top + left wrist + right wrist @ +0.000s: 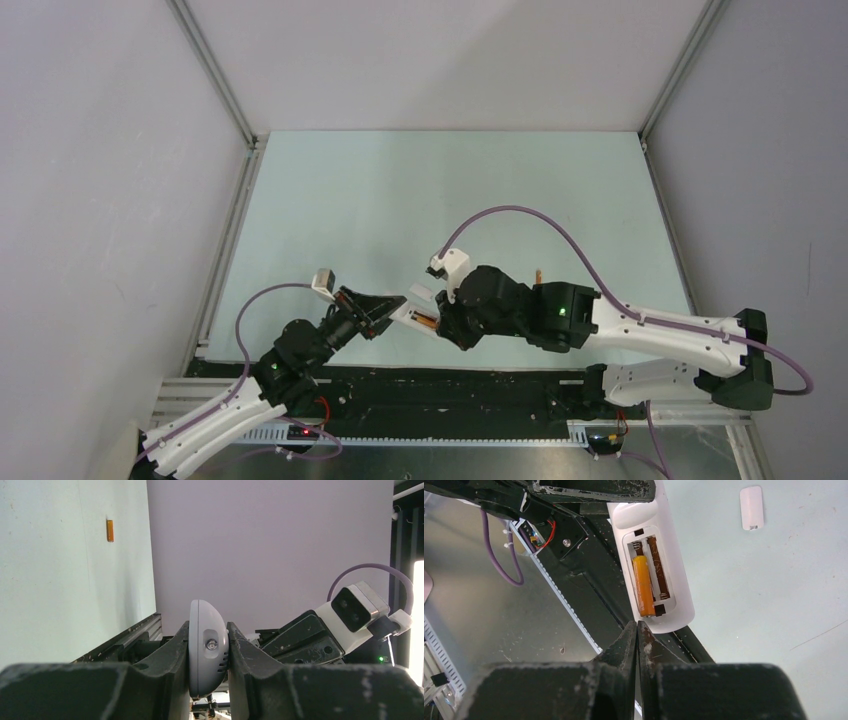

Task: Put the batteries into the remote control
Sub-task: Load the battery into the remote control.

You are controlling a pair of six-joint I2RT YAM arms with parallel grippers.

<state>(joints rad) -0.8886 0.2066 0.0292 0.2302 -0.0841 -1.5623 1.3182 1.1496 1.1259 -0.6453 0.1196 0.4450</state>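
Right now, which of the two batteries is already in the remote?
The battery in the open recess of the remote control, beside an empty slot; the other battery lies loose on the table.

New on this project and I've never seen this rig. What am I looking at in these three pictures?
These are two small robot arms bolted at the near table edge, each ending in a two-finger gripper. The top picture looks down from above and behind them. The other two come from a camera on each wrist, so the dark shapes at the bottom are that arm's own fingers.

The left gripper is clamped on the white remote control. The right wrist view shows the remote's back open: one orange battery sits in the recess and the slot beside it is empty. The right gripper is shut and holds nothing, its tips close to the remote's end.

On the table lie a second battery and a white battery cover.
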